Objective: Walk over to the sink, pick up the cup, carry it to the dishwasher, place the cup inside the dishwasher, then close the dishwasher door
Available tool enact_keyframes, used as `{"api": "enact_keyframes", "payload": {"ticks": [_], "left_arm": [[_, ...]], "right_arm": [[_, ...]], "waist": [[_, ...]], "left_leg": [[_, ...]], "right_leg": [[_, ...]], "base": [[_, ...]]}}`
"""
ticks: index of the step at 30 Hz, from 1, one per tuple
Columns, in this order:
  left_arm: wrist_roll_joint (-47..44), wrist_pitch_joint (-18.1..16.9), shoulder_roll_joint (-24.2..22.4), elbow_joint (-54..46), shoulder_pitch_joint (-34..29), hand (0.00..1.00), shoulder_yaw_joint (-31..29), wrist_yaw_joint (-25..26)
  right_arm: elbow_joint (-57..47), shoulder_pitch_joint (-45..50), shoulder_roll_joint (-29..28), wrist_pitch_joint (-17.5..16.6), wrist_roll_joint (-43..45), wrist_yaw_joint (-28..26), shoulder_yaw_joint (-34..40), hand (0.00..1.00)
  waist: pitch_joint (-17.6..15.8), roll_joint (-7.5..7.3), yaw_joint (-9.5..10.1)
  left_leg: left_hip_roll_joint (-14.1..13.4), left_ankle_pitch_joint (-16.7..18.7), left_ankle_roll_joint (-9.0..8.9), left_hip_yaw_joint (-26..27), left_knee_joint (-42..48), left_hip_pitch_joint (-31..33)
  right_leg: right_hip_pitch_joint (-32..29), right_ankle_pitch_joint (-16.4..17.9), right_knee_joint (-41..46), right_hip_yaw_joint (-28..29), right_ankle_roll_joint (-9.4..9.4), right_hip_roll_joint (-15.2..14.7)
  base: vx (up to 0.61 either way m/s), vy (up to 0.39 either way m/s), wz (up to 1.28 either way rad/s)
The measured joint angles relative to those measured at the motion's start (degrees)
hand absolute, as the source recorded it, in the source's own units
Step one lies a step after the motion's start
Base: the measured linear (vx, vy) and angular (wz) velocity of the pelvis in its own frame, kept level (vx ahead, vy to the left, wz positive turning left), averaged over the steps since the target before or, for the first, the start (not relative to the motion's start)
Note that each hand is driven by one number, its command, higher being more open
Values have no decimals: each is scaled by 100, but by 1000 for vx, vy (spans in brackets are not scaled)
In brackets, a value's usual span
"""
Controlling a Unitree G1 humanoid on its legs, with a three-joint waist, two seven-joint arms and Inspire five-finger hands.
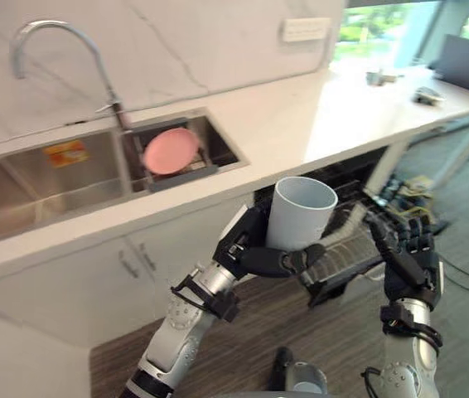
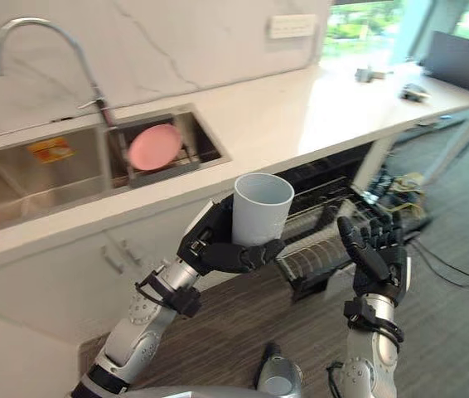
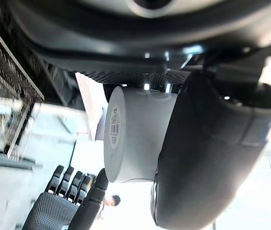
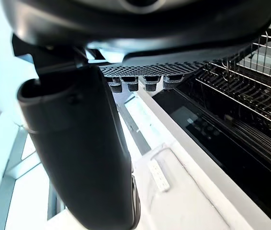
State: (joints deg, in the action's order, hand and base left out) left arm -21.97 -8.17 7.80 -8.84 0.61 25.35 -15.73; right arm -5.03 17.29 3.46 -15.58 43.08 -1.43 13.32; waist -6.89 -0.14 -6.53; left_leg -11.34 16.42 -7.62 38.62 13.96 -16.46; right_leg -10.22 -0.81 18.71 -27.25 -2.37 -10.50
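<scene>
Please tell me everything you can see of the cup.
The cup is plain pale grey and smooth, a little wider at the mouth, with no handle in sight. It is nearly upright, mouth up, and looks empty. The left hand is curled round its lower part and holds it in the air, in front of the counter edge, near the pulled-out dishwasher rack. A small label sticks to its base.

eye views: head-high, down at sink [image 1: 60, 178] and dishwasher rack [image 2: 313, 253] | wrist views: close-up, sharing rack
</scene>
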Motion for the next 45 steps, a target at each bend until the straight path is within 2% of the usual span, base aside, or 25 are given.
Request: {"api": "enact_keyframes", "payload": {"ticks": [4,7,9,11,12,13,14,15,16,17,18,19,20,21,22,23,24,26,27,28,29,33,37,42,45], "left_arm": [[0,-2,-70,-1,278,0,-2,-177],[-4,-3,-61,58,313,0,5,-61],[-51,-4,15,136,313,0,-31,20],[-64,-7,137,257,268,0,-60,35],[-64,-7,200,260,172,0,-63,40],[-64,-8,225,260,131,0,-72,42],[-62,-9,241,260,18,0,-86,66],[-62,-13,212,259,-143,0,-102,82],[-62,-15,191,259,-241,0,-96,83],[-62,-16,154,259,-425,0,-75,73],[-61,-17,121,259,-577,0,-74,29],[-56,-20,106,258,-642,0,-75,21],[-41,-27,103,258,-753,0,-76,21],[3,-28,101,258,-808,0,-78,27],[26,-27,99,258,-810,0,-78,31],[23,-28,81,247,-812,0,-93,47],[16,-27,34,231,-825,0,-136,52],[8,-27,-31,223,-829,0,-142,62],[9,-27,-49,224,-826,0,-133,60],[11,-48,43,194,-807,0,-139,59],[-3,-51,85,193,-762,0,-148,59],[-50,-49,200,179,-709,0,-313,169],[-143,-80,209,-142,-698,0,-671,693],[88,-616,-64,-232,-525,0,-1184,1688],[558,-971,-194,88,-231,0,-1317,2448]], "right_arm": [[-40,-21,5,-29,6,-20,66,100],[286,-129,4,-27,7,-85,74,100],[319,-129,5,-27,10,-92,74,100],[348,-133,9,-27,12,-105,68,100],[380,-157,24,-28,12,-115,49,100],[412,-175,43,-28,12,-113,27,100],[443,-185,82,-26,14,-111,-43,100],[446,-210,113,-28,13,-111,-116,100],[447,-244,129,-28,12,-112,-147,100],[451,-349,116,-34,7,-109,-191,100],[450,-431,118,-53,3,-110,-293,100],[451,-469,115,-53,2,-109,-364,100],[450,-533,110,-46,-1,-107,-534,100],[447,-586,113,-36,-3,-99,-700,100],[447,-604,117,-30,-4,-98,-762,100],[451,-639,132,1,-15,-96,-874,100],[465,-655,191,45,-15,-99,-969,100],[520,-649,381,96,-16,-101,-1034,100],[586,-655,406,100,-17,-107,-1032,100],[652,-610,356,110,-14,-101,-1003,100],[652,-570,333,111,-14,-107,-971,100],[673,-563,287,266,-16,-126,-901,100],[671,-560,305,489,-24,-312,-878,100],[667,-662,306,621,91,-622,-858,100],[668,-773,312,799,935,-974,-781,100]], "waist": [[25,16,-16],[67,102,0],[75,117,25],[87,126,114],[106,169,155],[94,196,182],[54,270,225],[25,290,277],[39,340,288],[45,372,326],[42,367,420],[36,359,453],[35,358,482],[36,358,468],[36,357,460],[37,358,454],[60,394,444],[184,595,403],[222,640,393],[253,497,339],[258,430,319],[258,402,258],[263,406,243],[257,388,244],[247,368,239]], "left_leg": [[49,-48,-18,103,-198,-3],[108,-247,8,-96,-499,-34],[76,-326,49,-229,-355,-19],[-174,-326,55,-269,487,164],[-563,-401,263,-311,1538,509],[-801,-540,536,-343,2131,707],[-1282,-1089,1090,-556,3256,1137],[-1515,-1532,938,-1150,4103,1556],[-1527,-1383,756,-1382,4349,1725],[-1363,-1057,710,-1692,4465,1984],[-1038,-759,659,-1900,4149,2104],[-897,-644,627,-1965,3866,2120],[-635,-491,631,-2143,3102,2111],[-390,-435,632,-2418,2185,2044],[-260,-440,623,-2599,1720,2009],[-54,-495,542,-2956,862,1952],[62,-715,434,-3142,165,1889],[16,-1616,413,-3033,-371,1854],[-19,-1689,48,-2958,-430,1798],[196,-1714,135,-2793,-694,1635],[322,-1758,199,-2763,-843,1602],[602,-1838,303,-2677,-1249,1368],[567,-1829,287,-2655,-1399,1223],[448,-1774,227,-2410,-1401,1127],[398,-1772,225,-2348,-1405,1066]], "right_leg": [[-294,209,308,118,-26,44],[-294,238,261,109,6,39],[-208,302,252,86,46,17],[3,370,102,85,75,39],[215,400,-148,64,101,157],[347,399,-302,68,102,258],[661,401,-586,127,98,496],[899,380,-759,226,48,636],[966,382,-788,280,25,681],[1028,399,-802,464,-16,687],[1022,398,-829,720,-19,653],[1022,397,-845,853,-21,640],[1058,393,-899,1097,-26,635],[1066,391,-930,1301,-26,618],[1054,389,-933,1392,-20,598],[1005,372,-932,1587,52,557],[934,340,-941,1788,158,539],[891,310,-977,1997,369,621],[889,305,-1006,2055,431,628],[907,276,-1084,2131,583,437],[915,222,-1128,2140,683,328],[1028,164,-1352,2153,875,93],[1229,73,-1664,2115,892,157],[1467,-314,-2303,2123,856,308],[1489,-356,-2389,2118,839,389]], "base": [[152,3,-21],[121,7,4],[79,-40,15],[53,-80,3],[36,-104,-5],[55,-181,-12],[82,-161,-23],[102,-133,-30],[142,-53,-52],[148,-16,-84],[146,-3,-99],[144,28,-115],[170,57,-109],[202,100,-100],[163,113,-88],[137,157,-86],[172,251,-101],[203,274,-67],[190,204,-37],[192,232,-23],[167,207,-9],[118,128,-1],[55,-12,-3],[-8,-36,-23],[-63,-39,-17]]}}
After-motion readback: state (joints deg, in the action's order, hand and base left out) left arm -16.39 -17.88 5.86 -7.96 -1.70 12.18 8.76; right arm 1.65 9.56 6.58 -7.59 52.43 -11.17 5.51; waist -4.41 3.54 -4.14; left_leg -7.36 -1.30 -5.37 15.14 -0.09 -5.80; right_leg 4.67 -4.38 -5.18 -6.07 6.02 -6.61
